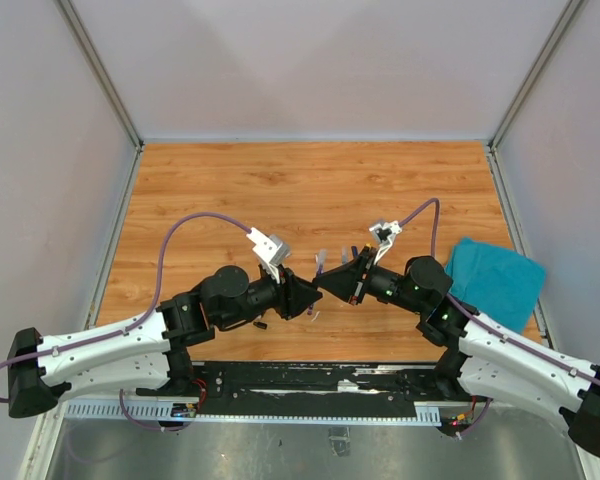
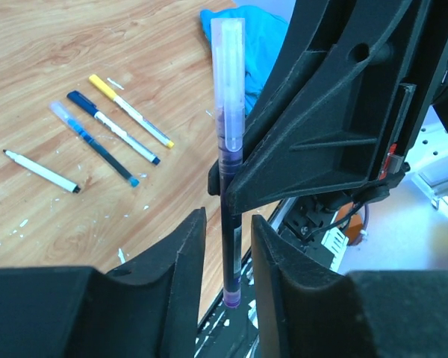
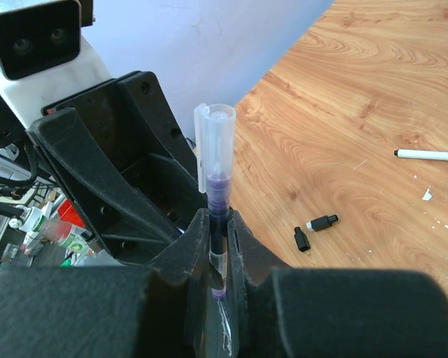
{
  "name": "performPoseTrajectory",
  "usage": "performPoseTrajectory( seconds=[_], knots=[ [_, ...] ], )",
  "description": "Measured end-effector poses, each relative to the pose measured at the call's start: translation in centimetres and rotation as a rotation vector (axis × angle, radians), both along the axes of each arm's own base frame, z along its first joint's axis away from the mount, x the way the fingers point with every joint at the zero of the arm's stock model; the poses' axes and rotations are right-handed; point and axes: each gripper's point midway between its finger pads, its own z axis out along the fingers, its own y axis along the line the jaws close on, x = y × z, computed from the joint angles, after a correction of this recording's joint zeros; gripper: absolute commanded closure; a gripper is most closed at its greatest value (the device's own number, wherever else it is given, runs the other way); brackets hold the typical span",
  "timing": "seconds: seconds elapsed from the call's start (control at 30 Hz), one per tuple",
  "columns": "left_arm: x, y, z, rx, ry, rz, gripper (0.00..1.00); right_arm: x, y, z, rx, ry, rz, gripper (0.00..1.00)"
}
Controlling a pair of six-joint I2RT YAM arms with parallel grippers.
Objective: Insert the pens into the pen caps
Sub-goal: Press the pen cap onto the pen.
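Seen from above, the left gripper (image 1: 309,293) and the right gripper (image 1: 326,283) meet tip to tip over the near middle of the table (image 1: 280,180), with a teal cloth (image 1: 495,280) lying off to the right. What sits between the tips is too small to make out here.

The left wrist camera shows a pen (image 2: 230,246) standing upright with a clear cap (image 2: 228,67) on its top end. The left fingers (image 2: 181,253) stand narrowly apart on either side of the barrel, with a gap on each side, so they hold nothing. The right gripper clamps the barrel just above them. Four loose pens (image 2: 108,134) lie on the wood beyond, well apart from the grippers.

From the right wrist camera, the right jaws are closed tight on the same pen, with the cap rising above them. Two small black caps (image 3: 316,228) lie on the table, and a white pen (image 3: 429,155) lies further off.

This pen looks capped, so the capping step for it seems done. Next, the left gripper needs to close on it and the right gripper to let go, then each arm must pick one loose pen and one cap.
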Motion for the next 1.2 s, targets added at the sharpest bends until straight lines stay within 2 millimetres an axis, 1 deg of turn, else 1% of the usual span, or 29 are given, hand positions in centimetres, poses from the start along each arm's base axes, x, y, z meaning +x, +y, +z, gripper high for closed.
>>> performPoseTrajectory(
  seconds=[0.1,0.2,0.3,0.4,0.43,0.53,0.63,0.67,0.7,0.8,0.87,0.97,1.1,1.2],
  knots=[
    [0.0,0.0,-0.2,0.003,0.001,0.000,0.63,-0.1,-0.1,0.2,0.006,-0.004,0.000,0.99],
    [-0.1,-0.1,-1.0,0.016,0.008,-0.004,0.66,-0.1,-0.1,0.4,0.011,-0.008,-0.001,0.99],
    [-0.2,-0.3,-1.3,0.017,0.013,-0.016,0.77,-0.1,-0.2,0.3,0.010,-0.006,-0.003,0.99],
    [-0.3,-0.6,-1.2,0.008,0.014,-0.029,0.90,0.0,-0.2,0.2,0.008,-0.003,-0.009,0.99],
    [-0.3,-0.7,-1.2,0.006,0.012,-0.030,0.93,0.0,-0.2,0.2,0.009,-0.003,-0.011,0.99],
    [-0.3,-0.7,-1.1,0.004,0.012,-0.030,0.99,0.1,-0.2,0.2,0.009,-0.003,-0.014,0.97],
    [-0.2,-0.7,-1.1,0.002,0.014,-0.023,0.99,0.2,-0.2,0.2,0.008,-0.003,-0.017,0.95],
    [-0.2,-0.7,-1.1,0.000,0.015,-0.021,0.99,0.2,-0.2,0.2,0.008,-0.003,-0.017,0.92],
    [-0.2,-0.6,-1.2,-0.004,0.016,-0.016,1.00,0.2,-0.2,0.1,0.006,-0.002,-0.017,0.88],
    [-0.3,-0.3,-1.4,-0.010,0.020,-0.009,1.00,0.2,-0.1,-0.2,-0.003,0.002,-0.016,0.69],
    [-0.1,0.1,-1.4,-0.013,0.016,0.008,1.00,0.2,-0.1,-0.4,-0.011,0.002,-0.015,0.60],
    [0.2,0.5,-0.7,-0.032,0.003,0.034,1.00,0.2,-0.3,-0.7,-0.031,-0.009,-0.017,0.53],
    [0.3,0.9,0.2,-0.056,-0.010,0.046,0.99,0.1,-0.9,-0.8,-0.057,-0.027,-0.028,0.40],
    [0.3,1.0,0.3,-0.061,-0.012,0.051,1.00,0.2,-1.6,-0.1,-0.059,-0.054,-0.059,0.34]
  ],
)
